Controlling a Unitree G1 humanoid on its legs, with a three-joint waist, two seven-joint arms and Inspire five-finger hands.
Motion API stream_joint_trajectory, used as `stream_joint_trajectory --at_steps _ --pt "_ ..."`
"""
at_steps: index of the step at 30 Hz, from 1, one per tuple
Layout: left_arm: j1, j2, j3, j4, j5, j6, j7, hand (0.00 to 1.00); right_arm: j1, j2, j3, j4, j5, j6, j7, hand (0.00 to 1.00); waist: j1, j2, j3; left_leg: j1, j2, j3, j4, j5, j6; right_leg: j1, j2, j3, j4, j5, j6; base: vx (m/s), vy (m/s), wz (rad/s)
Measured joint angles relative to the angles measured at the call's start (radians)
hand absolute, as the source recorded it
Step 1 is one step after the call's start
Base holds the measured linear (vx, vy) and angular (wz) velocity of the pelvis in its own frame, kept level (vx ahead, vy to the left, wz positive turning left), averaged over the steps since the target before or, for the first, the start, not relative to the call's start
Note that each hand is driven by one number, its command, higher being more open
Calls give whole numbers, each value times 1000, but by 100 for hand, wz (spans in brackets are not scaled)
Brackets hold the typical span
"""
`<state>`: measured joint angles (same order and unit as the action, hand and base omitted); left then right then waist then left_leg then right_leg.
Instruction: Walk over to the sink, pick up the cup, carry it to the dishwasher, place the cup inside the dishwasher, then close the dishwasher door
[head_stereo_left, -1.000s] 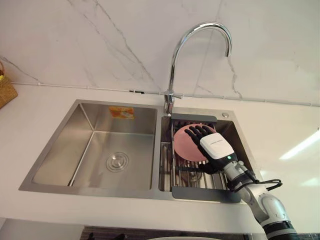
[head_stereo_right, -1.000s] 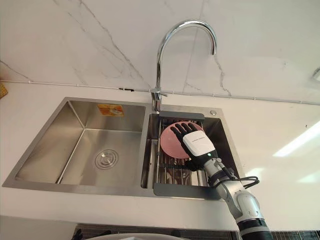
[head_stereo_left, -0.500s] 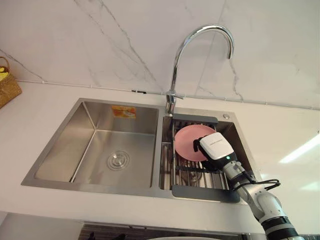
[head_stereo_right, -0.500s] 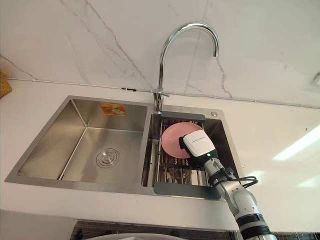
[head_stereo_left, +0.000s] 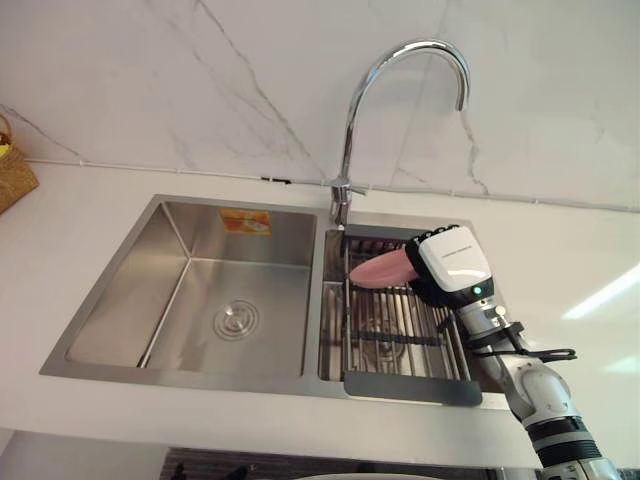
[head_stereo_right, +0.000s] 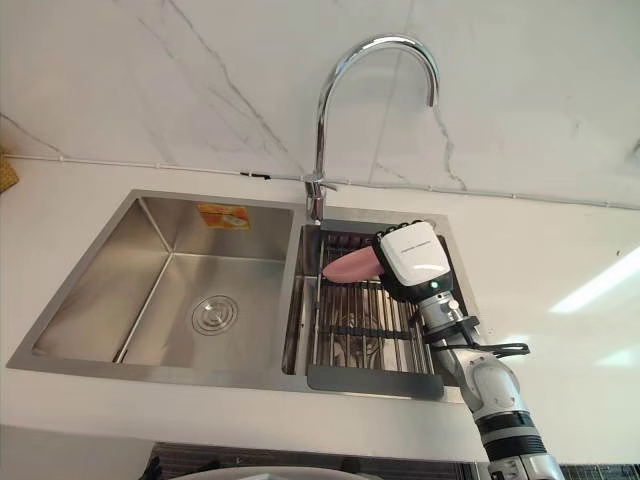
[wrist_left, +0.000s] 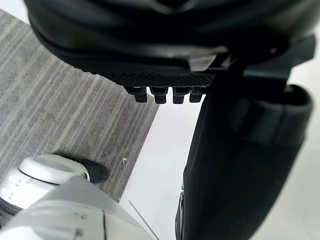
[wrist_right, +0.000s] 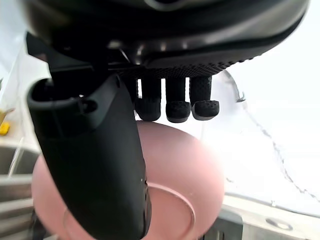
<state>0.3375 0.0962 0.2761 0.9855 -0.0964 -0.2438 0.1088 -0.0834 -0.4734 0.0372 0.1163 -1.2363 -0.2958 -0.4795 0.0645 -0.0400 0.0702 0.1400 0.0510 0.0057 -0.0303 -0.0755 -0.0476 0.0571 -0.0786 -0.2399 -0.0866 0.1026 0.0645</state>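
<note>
Hidden and cut-off parts at the sink
The right hand (head_stereo_left: 455, 265) hid most of the pink plate (head_stereo_left: 380, 270), leaving one edge showing. In the right wrist view the thumb (wrist_right: 95, 165) covered a broad strip of it, and the picture's edge cut its rim. The wicker basket (head_stereo_left: 12, 182) was cut off at the tabletop's left. The print on the basin sticker (head_stereo_left: 245, 222) was too small to tell.

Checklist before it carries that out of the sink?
1. Right hand gripping the pink plate: ok, thumb and fingers curled round it.
2. Plate held above the sink rack: ok.
3. Held item is the task's cup: not ok, it is a plate.
4. Gap to the faucet: cannot tell.
5. Left hand empty: ok.
</note>
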Motion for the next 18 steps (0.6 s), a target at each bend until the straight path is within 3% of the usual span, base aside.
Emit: stream_joint_trajectory --at_steps 9,18 --pt "0 -1 0 -1 0 -22 2 100 -7 0 -43 -77 151 -52 38 0 -2 7 5 2 0 5 0 0 0 -1 0 5 0 0 0 -9 -1 -1" --pt "0 -2 0 0 0 -24 13 100 -6 1 -53 -111 207 -111 178 0 -4 8 5 4 7 24 0 -3 -4 -7 9 20 0 1 -1 -35 -7 -6"
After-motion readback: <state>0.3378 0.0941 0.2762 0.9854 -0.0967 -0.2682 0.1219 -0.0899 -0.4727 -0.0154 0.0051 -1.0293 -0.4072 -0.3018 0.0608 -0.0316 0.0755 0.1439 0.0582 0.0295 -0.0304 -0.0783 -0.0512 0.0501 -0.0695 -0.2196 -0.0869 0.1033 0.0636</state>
